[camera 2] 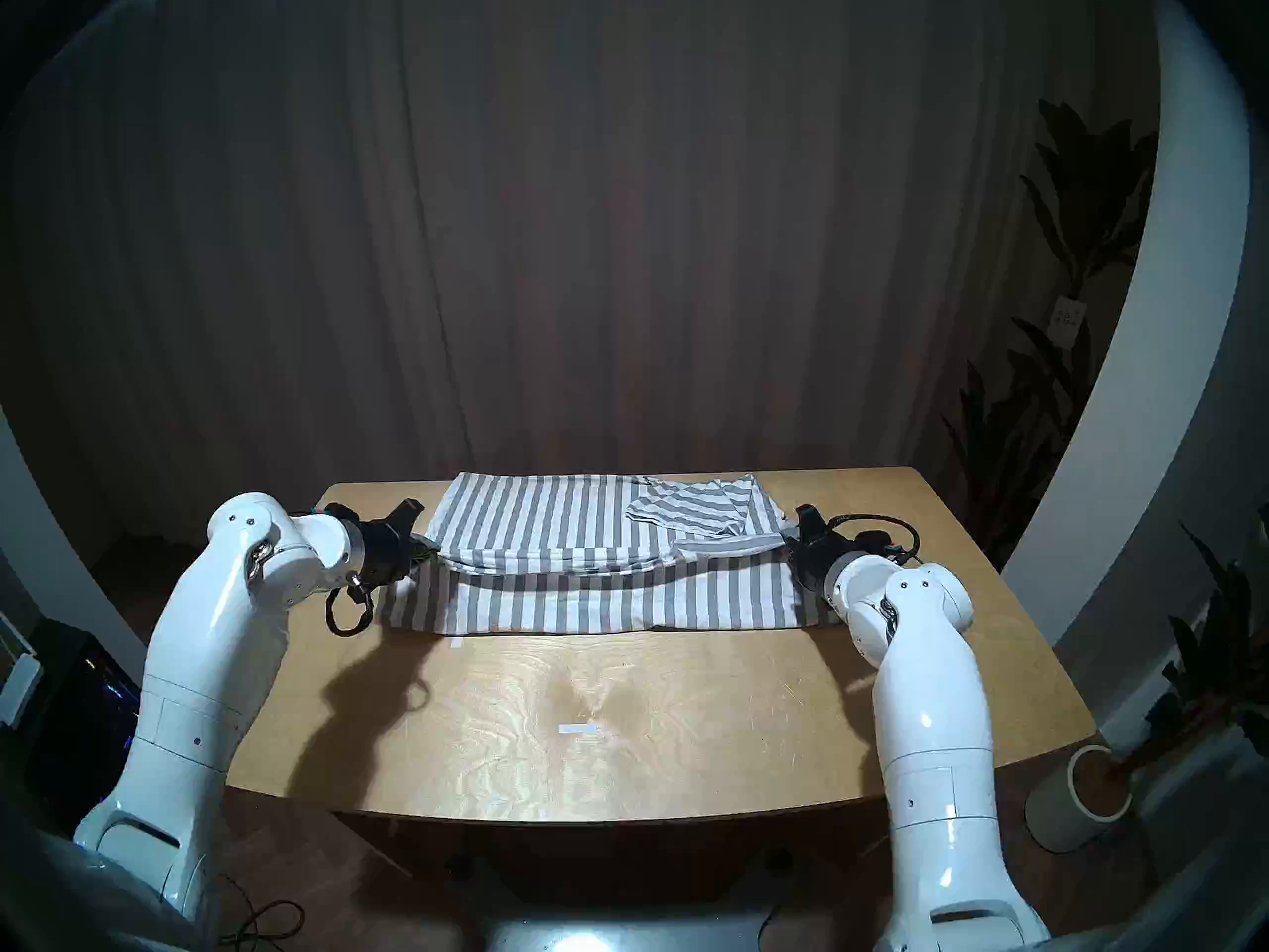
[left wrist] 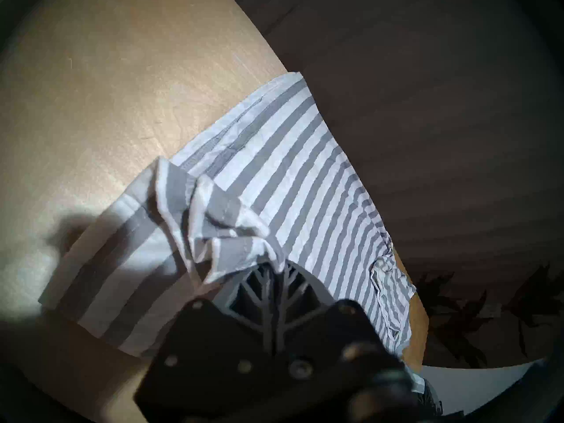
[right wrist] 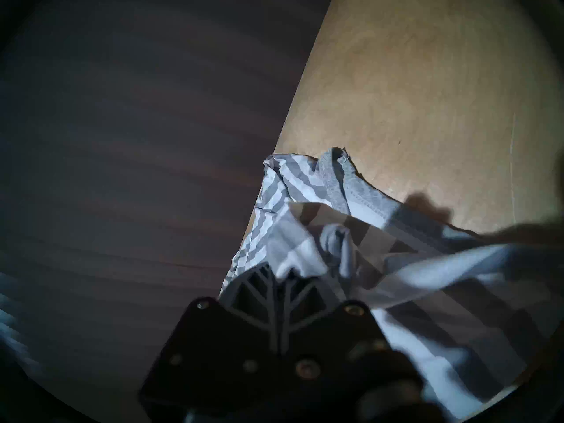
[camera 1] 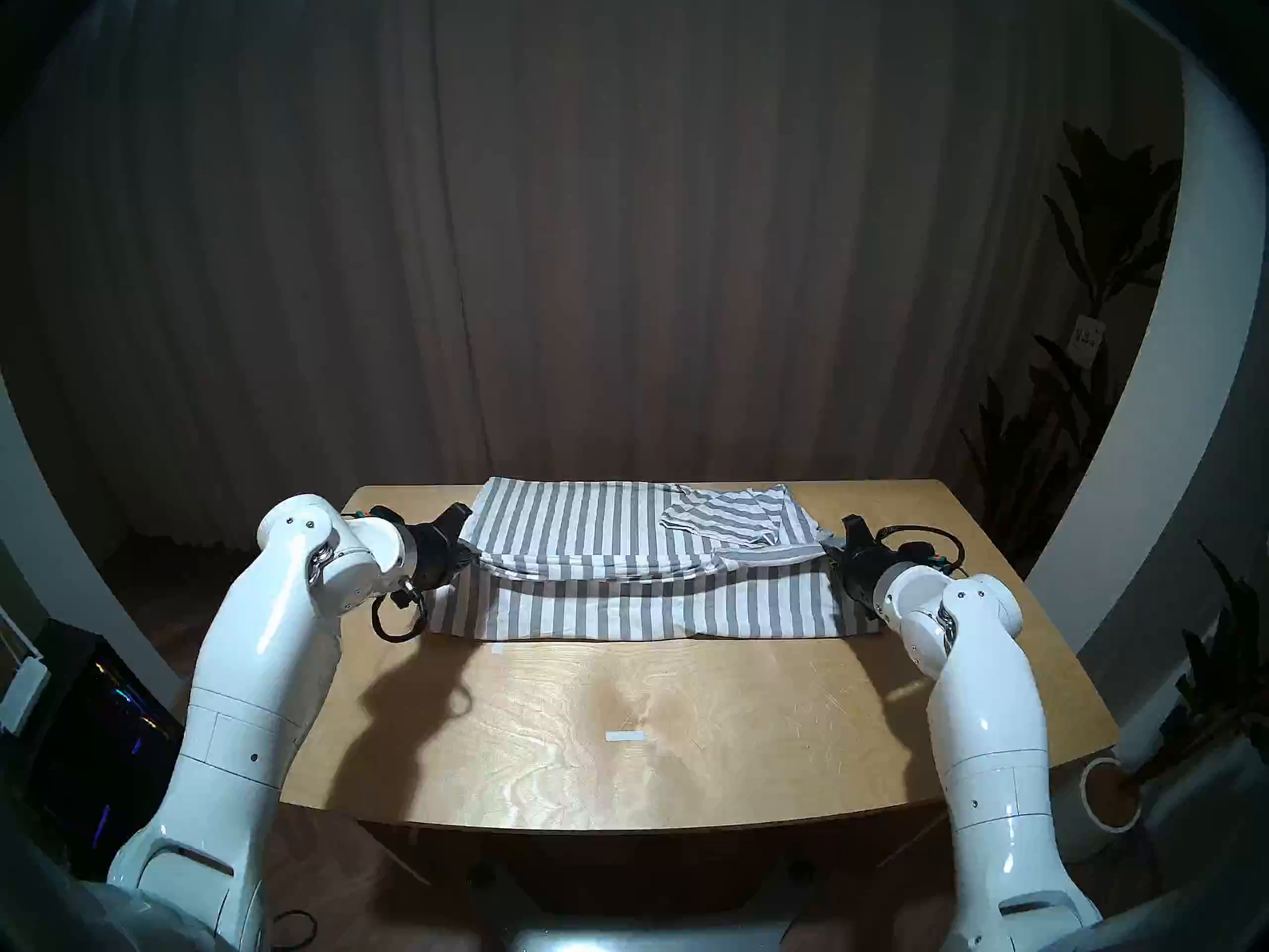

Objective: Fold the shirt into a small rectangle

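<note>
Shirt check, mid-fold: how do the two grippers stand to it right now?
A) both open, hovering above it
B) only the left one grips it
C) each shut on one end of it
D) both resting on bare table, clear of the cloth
C: the left gripper and the right gripper each pinch bunched striped cloth of the shirt, and the head view shows a lifted layer strung between them above the table.

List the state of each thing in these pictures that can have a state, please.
Grey and white striped shirt: partly folded, its upper layer lifted at both ends above the wooden table.
Left gripper: shut on the shirt's left end.
Right gripper: shut on the shirt's right end.
</note>
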{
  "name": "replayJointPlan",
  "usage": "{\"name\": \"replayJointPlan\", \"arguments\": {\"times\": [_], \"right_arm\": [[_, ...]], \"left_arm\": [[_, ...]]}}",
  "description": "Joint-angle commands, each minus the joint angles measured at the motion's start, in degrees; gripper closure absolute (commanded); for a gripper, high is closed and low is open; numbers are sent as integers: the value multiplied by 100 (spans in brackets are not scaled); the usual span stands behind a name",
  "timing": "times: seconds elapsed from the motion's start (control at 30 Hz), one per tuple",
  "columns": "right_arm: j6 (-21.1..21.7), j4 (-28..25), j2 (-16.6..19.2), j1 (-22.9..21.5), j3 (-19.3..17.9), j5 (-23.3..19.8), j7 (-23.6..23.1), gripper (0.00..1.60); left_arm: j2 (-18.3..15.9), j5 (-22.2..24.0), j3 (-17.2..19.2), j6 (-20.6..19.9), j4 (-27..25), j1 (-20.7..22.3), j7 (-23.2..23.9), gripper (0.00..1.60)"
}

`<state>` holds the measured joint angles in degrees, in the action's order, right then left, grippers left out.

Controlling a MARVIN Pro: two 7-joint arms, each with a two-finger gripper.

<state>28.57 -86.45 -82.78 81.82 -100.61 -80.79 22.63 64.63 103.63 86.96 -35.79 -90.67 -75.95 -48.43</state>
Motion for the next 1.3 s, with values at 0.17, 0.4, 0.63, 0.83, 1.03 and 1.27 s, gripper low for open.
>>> {"name": "replayJointPlan", "arguments": {"times": [0.17,0.4,0.63,0.83,1.03,1.27], "right_arm": [[-327,350,-23,-824,86,161,-21,160],[-446,609,-19,-1083,126,252,-41,160],[-564,936,-26,-1330,197,369,-40,160],[-642,1171,-33,-1532,262,453,-44,160],[-714,1388,-44,-1707,327,531,-48,160],[-802,1616,-58,-1891,400,616,-58,160]], "left_arm": [[142,-324,-157,94,519,916,176,160],[248,-464,-235,152,767,1187,260,160],[402,-624,-319,252,1073,1522,353,160],[519,-738,-364,330,1316,1755,432,160],[639,-851,-448,396,1661,2080,479,160],[777,-986,-540,480,2056,2383,541,160]]}}
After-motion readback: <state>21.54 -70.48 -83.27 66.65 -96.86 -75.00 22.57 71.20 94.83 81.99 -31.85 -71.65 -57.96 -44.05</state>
